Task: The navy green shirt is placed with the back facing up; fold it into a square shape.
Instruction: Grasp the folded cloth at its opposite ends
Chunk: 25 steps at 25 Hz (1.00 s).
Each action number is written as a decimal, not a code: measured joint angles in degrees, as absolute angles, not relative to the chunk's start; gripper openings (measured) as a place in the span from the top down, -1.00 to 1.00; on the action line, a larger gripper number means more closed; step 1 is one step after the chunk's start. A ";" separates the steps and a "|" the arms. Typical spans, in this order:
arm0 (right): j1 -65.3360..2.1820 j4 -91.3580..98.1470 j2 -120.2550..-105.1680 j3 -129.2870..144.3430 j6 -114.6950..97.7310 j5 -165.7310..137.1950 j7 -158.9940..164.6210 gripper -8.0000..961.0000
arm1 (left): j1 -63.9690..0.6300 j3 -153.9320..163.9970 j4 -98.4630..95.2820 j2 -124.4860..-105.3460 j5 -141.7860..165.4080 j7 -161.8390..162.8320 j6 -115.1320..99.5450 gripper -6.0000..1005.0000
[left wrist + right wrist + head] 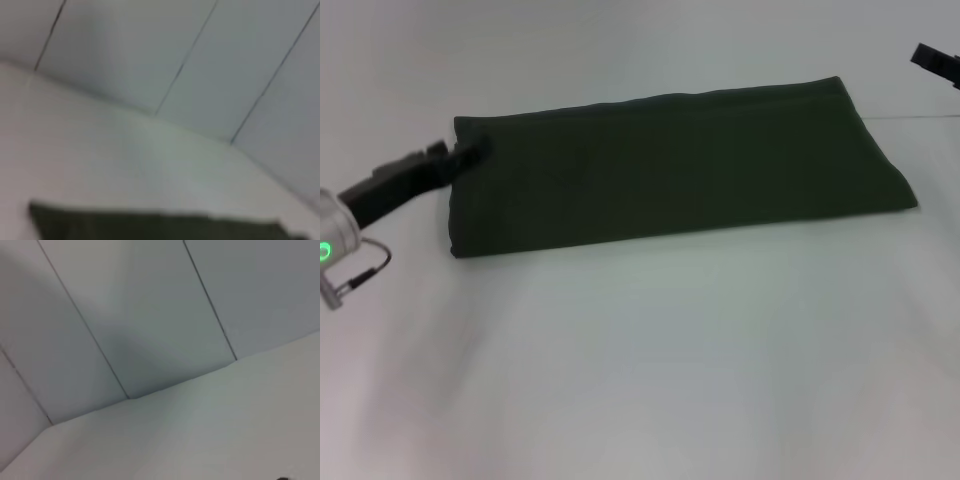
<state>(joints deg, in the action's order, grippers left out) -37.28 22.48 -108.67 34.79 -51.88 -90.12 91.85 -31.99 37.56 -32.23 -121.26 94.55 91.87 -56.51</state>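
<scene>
The left claw [470, 155] sat at the far left corner of the dark olive-green cotton shirt [670, 165], its black tips above the cloth edge; they were not pinched on the fabric, but whether they were apart or closed together could not be told. The right claw [935, 62] showed only as a black tip at the far right edge of the head view, well apart from the garment, its state not discernible. The shirt lay folded into a long, plain band across the far half of the white counter [650, 370], wrinkle-free, running left to right. The left wrist view showed one strip of that cloth [160, 227] against the pale counter and panelled wall [200, 60].
</scene>
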 joint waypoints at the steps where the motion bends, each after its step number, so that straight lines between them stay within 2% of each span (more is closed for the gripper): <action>1: -36.81 22.85 -108.53 35.47 -52.45 -90.21 92.22 -0.52 | -31.93 37.55 -32.76 -121.20 97.85 93.79 -56.23 -0.60; 11: -35.65 24.31 -108.21 37.51 -52.47 -93.94 95.04 -0.52 | -32.33 36.94 -35.73 -121.01 113.97 113.30 -52.47 -0.60; 25: -36.35 24.35 -108.19 37.61 -52.53 -96.06 95.16 -0.52 | -34.29 36.05 -31.44 -120.64 117.04 114.79 -48.69 -0.59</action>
